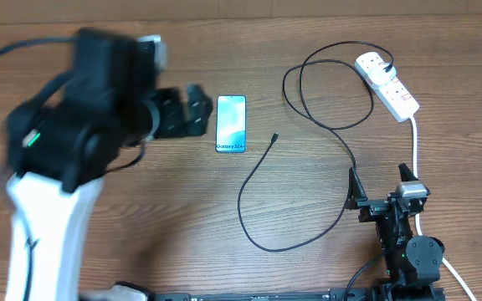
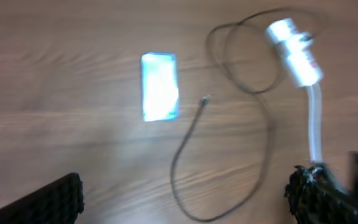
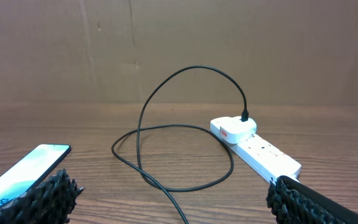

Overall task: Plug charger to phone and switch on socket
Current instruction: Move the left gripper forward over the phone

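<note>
The phone lies flat on the wooden table, its blue screen lit. The charger is a thin black cable. Its small connector tip rests on the table just right of the phone, apart from it. From there the cable curves across the wood, loops, and ends in a white plug seated in the socket. My left gripper hangs open, high above the table, left of the phone. My right gripper stands open near the front right, well above the wood, with nothing between its fingers.
The socket's thick white cord runs toward the front, passing beside the right arm. A brown cardboard wall stands behind the table. The left wrist view is blurred but shows the phone, the charger and the socket.
</note>
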Controlling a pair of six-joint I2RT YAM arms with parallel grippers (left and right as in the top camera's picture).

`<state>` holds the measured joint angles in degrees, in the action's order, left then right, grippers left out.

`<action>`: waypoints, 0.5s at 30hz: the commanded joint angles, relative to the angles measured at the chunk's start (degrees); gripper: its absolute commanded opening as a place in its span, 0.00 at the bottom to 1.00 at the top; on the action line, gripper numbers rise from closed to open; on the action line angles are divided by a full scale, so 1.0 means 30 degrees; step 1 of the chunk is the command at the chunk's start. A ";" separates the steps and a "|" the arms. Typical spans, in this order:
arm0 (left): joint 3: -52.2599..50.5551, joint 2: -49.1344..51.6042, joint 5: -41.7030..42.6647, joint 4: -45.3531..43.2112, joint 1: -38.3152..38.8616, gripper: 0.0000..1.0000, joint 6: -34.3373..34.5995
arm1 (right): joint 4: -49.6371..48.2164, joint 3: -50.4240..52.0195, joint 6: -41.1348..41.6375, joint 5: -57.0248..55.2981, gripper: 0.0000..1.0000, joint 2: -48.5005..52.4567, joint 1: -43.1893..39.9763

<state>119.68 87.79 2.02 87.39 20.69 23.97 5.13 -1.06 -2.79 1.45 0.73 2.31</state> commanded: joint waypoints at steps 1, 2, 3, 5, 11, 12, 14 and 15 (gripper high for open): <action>0.1370 0.1778 -0.4765 0.0539 0.0947 1.00 0.1974 | -0.0109 0.0197 -0.0029 -0.0095 1.00 -0.0153 0.0087; 0.1377 0.2135 -0.4736 0.0335 0.1049 1.00 0.1967 | -0.0109 0.0197 -0.0029 -0.0095 1.00 -0.0153 0.0087; 0.1377 0.2470 -0.4554 0.0080 0.1115 1.00 0.2055 | -0.0109 0.0197 -0.0029 -0.0095 1.00 -0.0153 0.0087; 0.1377 0.3249 -0.3169 -0.0539 0.1129 1.00 0.2397 | -0.0109 0.0197 -0.0029 -0.0095 1.00 -0.0153 0.0087; 0.1377 0.5421 -0.0073 -0.1042 0.1144 1.00 0.2455 | -0.0109 0.0197 -0.0029 -0.0095 1.00 -0.0153 0.0087; 0.1377 0.5807 -0.0131 -0.1158 0.1253 1.00 0.2455 | -0.0109 0.0197 -0.0029 -0.0095 1.00 -0.0153 0.0087; 0.1377 0.6506 -0.0313 -0.1333 0.1384 1.00 0.2448 | -0.0109 0.0197 -0.0029 -0.0095 1.00 -0.0153 0.0087; 0.1377 0.6849 -0.0350 -0.1377 0.1428 1.00 0.2441 | -0.0109 0.0197 -0.0029 -0.0095 1.00 -0.0153 0.0087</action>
<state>122.30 105.56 -0.30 83.59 24.10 30.11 5.13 -1.06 -2.76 1.45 0.73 2.31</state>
